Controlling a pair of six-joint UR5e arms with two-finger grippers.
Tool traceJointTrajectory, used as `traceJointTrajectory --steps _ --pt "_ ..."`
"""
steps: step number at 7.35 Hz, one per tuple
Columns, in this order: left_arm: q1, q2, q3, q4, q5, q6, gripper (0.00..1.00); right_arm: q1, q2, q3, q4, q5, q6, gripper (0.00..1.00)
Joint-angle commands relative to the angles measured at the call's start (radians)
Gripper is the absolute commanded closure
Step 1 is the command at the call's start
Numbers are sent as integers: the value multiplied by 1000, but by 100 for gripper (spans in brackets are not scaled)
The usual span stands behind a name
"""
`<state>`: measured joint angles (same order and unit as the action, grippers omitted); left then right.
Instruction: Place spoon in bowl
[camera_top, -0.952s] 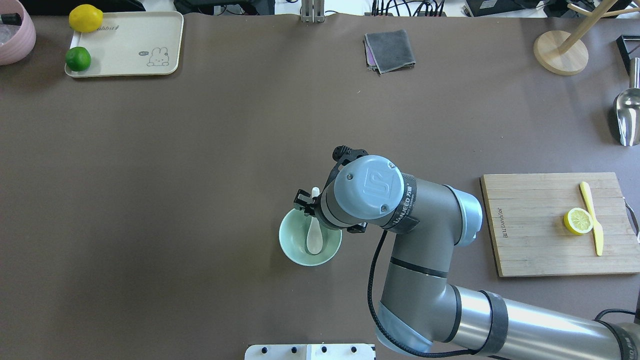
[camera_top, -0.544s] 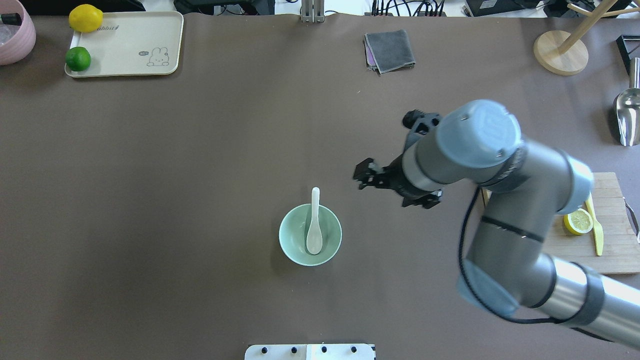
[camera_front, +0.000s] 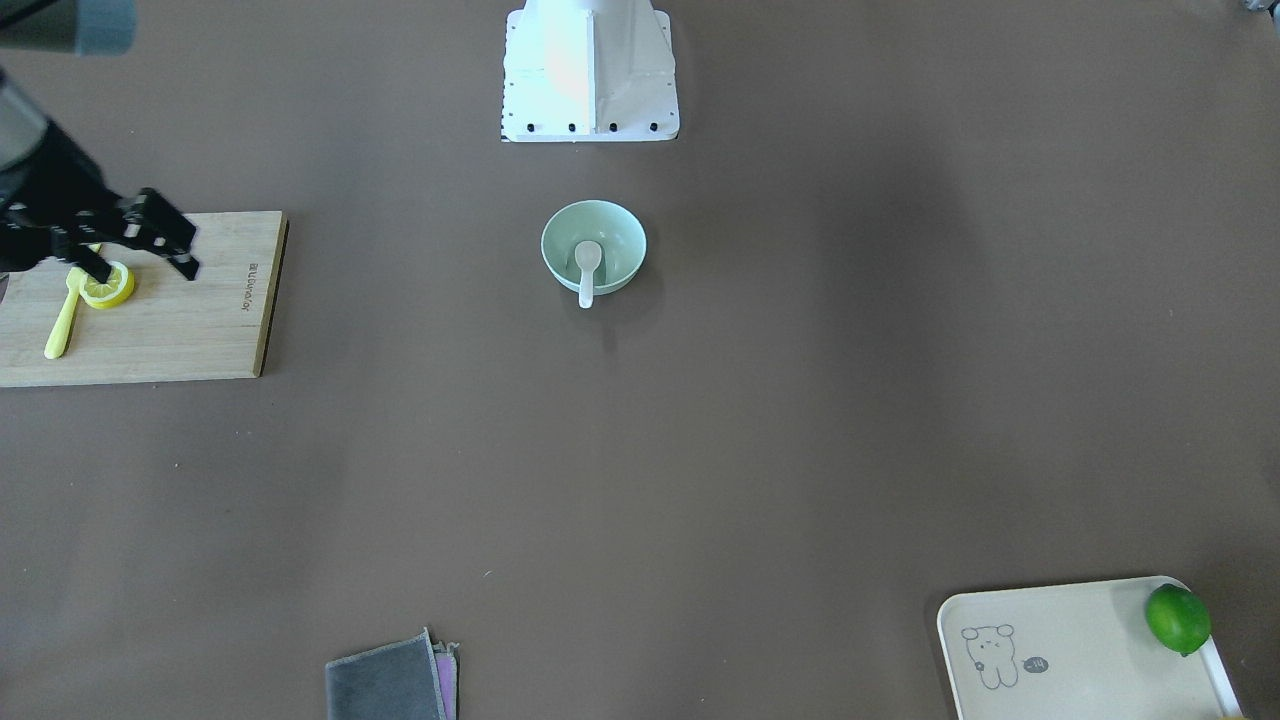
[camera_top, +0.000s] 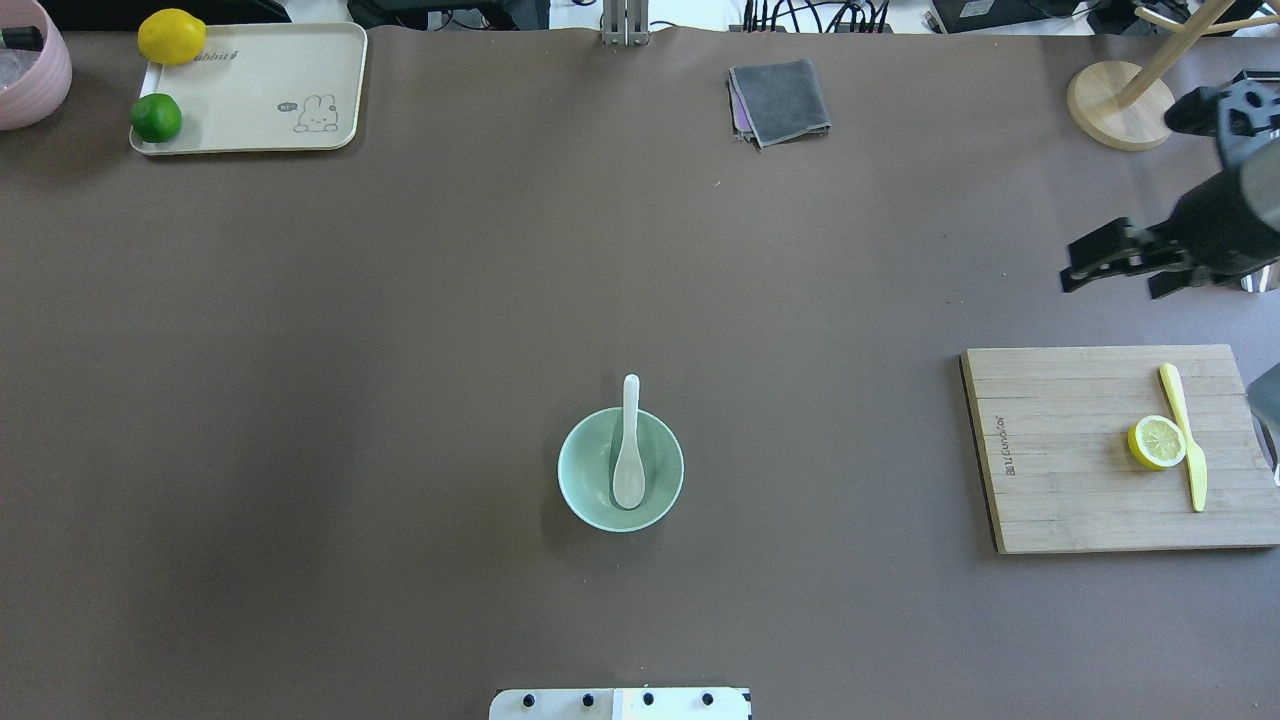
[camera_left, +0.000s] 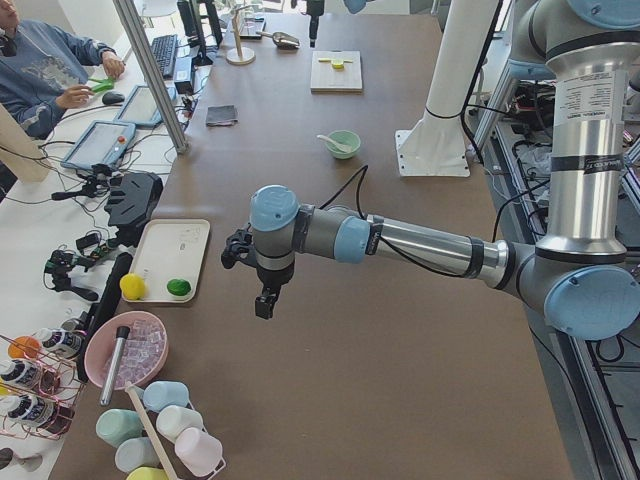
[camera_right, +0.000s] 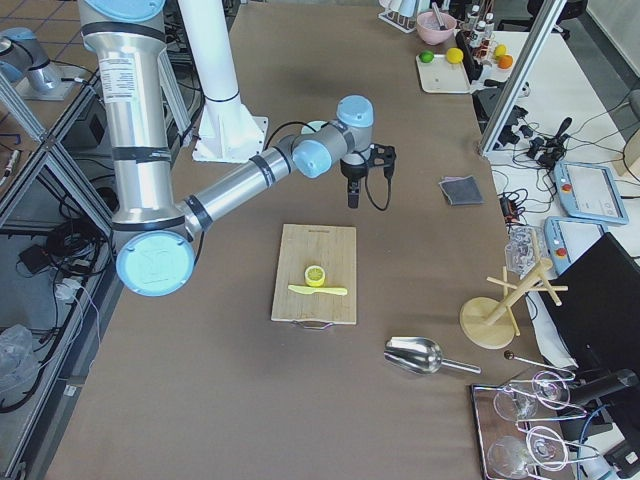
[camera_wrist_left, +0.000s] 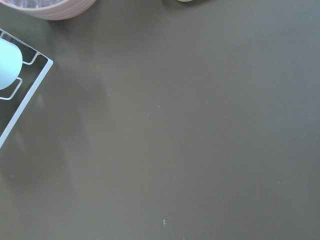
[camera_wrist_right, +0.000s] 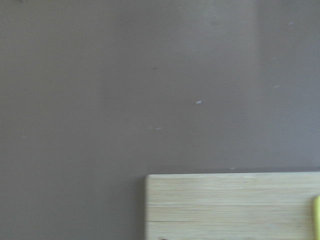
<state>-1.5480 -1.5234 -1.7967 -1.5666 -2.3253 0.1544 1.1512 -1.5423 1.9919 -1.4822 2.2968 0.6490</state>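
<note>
The pale mint-green bowl (camera_top: 580, 490) stands near the table's front middle and also shows in the front-facing view (camera_front: 620, 235). The white spoon (camera_top: 629, 450) lies in it with the scoop on the bottom and the handle leaning over the far rim; it also shows in the front-facing view (camera_front: 587, 268). My right gripper (camera_top: 1068, 265) is open and empty, far to the right of the bowl, above the table beyond the cutting board; it also shows in the front-facing view (camera_front: 183, 250). My left gripper (camera_left: 263, 300) shows only in the exterior left view, far from the bowl; I cannot tell if it is open.
A wooden cutting board (camera_top: 1070, 470) with a lemon half (camera_top: 1157, 442) and a yellow knife (camera_top: 1185, 440) lies at the right. A grey cloth (camera_top: 780, 100), a wooden stand (camera_top: 1120, 105), a metal scoop (camera_top: 1255, 230) and a tray (camera_top: 260, 90) with a lime and a lemon are at the back.
My right gripper has let go of the spoon's handle and moved away from the bowl, right and towards the far side. The spoon stays in the bowl.
</note>
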Motion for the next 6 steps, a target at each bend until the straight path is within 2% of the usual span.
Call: traceJointTrajectory --steps 1,4,6 --pt "-47 11 19 10 -20 74 1 235 -88 -146 0 79 -448 0" --pt "-47 38 19 8 -11 105 2 353 -114 -203 -13 81 -632 0" --pt "-44 34 22 11 -17 61 1 383 -104 -173 -69 84 -637 0"
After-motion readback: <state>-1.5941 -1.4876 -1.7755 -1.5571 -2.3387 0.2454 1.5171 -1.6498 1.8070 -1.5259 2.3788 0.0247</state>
